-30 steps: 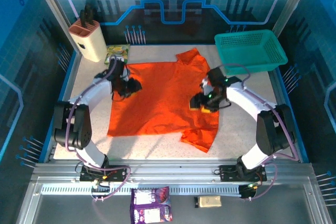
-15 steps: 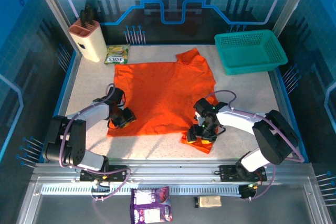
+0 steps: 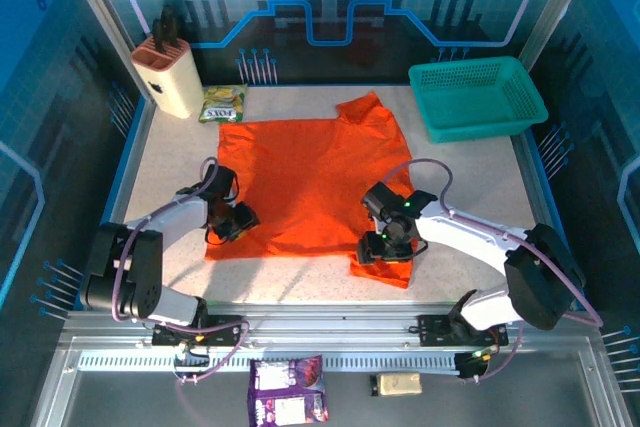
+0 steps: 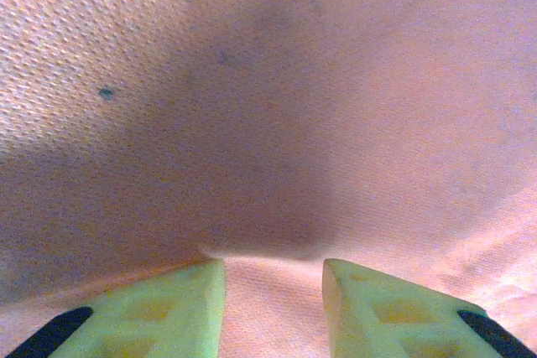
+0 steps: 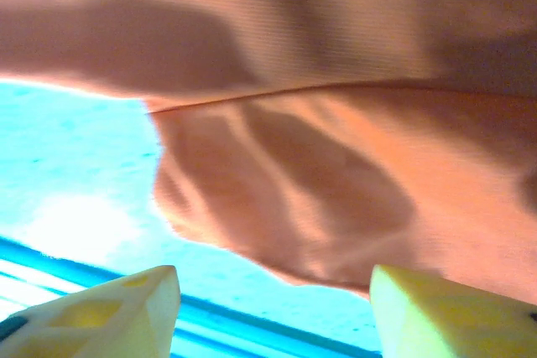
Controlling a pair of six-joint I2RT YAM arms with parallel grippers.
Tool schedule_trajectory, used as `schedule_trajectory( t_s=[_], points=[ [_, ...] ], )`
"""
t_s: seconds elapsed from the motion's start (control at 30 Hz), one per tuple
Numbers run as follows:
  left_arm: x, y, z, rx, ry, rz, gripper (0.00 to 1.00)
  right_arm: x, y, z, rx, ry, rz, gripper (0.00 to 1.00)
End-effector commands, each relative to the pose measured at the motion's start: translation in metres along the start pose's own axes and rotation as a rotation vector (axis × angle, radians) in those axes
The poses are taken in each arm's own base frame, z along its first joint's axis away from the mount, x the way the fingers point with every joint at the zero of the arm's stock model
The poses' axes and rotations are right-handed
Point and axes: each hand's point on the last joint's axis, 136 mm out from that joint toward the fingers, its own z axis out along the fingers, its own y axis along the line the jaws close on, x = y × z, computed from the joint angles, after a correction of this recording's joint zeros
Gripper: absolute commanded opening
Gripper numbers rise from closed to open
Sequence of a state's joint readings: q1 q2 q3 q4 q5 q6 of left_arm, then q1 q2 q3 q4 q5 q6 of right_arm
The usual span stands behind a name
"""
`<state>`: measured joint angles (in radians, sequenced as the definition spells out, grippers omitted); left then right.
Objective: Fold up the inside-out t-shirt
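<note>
On the table (image 3: pixel 170 167), the wrinkled orange t-shirt (image 3: pixel 300 167) lies spread flat, left fingers (image 4: pixel 159 312) and right fingers (image 5: pixel 101 308) released over it.

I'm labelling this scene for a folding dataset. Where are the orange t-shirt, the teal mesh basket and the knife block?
orange t-shirt (image 3: pixel 310 172), top external view, middle of its body.
teal mesh basket (image 3: pixel 485 125), top external view, near side wall.
knife block (image 3: pixel 168 77), top external view, cream front face.

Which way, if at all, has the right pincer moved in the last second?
Yes. The right pincer moved down the top view, farther from the teal plastic mesh basket.
</note>
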<state>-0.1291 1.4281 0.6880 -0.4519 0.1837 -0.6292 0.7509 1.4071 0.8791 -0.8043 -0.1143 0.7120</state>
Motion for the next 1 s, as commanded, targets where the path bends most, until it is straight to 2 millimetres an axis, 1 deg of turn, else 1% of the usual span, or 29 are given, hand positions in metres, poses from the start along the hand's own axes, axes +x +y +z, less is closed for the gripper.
schedule_trajectory(
  t_s=[0.0,0.1,0.17,0.33,0.43,0.5,0.57,0.63,0.7,0.77,0.83,0.97],
  points=[
    [0.002,0.0,-0.01,0.002,-0.014,-0.014,0.37,0.009,0.028,-0.001,-0.031,0.048,-0.07,0.58],
    [0.002,0.0,-0.015,0.003,-0.023,-0.014,0.37,0.011,0.051,0.01,-0.059,0.076,-0.118,0.52],
    [0.002,0.002,-0.018,-0.004,-0.032,-0.014,0.37,0.012,0.059,0.021,-0.059,0.096,-0.128,0.51],
    [0.004,0.006,-0.025,-0.012,-0.055,-0.016,0.38,0.014,0.056,0.052,-0.028,0.124,-0.123,0.51],
    [0.007,0.006,-0.027,-0.007,-0.048,-0.024,0.38,0.028,0.054,0.068,-0.053,0.191,-0.106,0.51],
    [0.008,0.005,-0.028,-0.004,-0.047,-0.03,0.38,0.036,0.055,0.07,-0.075,0.216,-0.098,0.52],
    [0.009,0.006,-0.031,-0.004,-0.052,-0.033,0.38,0.038,0.058,0.065,-0.1,0.22,-0.094,0.53],
    [0.01,0.007,-0.034,-0.008,-0.058,-0.039,0.39,0.036,0.062,0.054,-0.122,0.204,-0.093,0.54],
    [0.01,0.007,-0.035,-0.002,-0.061,-0.045,0.39,0.027,0.061,0.041,-0.131,0.166,-0.074,0.57],
    [0.011,0.006,-0.035,0.003,-0.059,-0.053,0.39,0.017,0.055,0.03,-0.134,0.117,-0.04,0.58],
    [0.012,0.005,-0.034,0.008,-0.056,-0.056,0.39,0.01,0.042,0.017,-0.129,0.073,0.012,0.57],
    [0.011,0.005,-0.036,0.009,-0.062,-0.054,0.39,0.024,-0.005,0.005,-0.056,0.061,0.114,0.53]
  ],
)
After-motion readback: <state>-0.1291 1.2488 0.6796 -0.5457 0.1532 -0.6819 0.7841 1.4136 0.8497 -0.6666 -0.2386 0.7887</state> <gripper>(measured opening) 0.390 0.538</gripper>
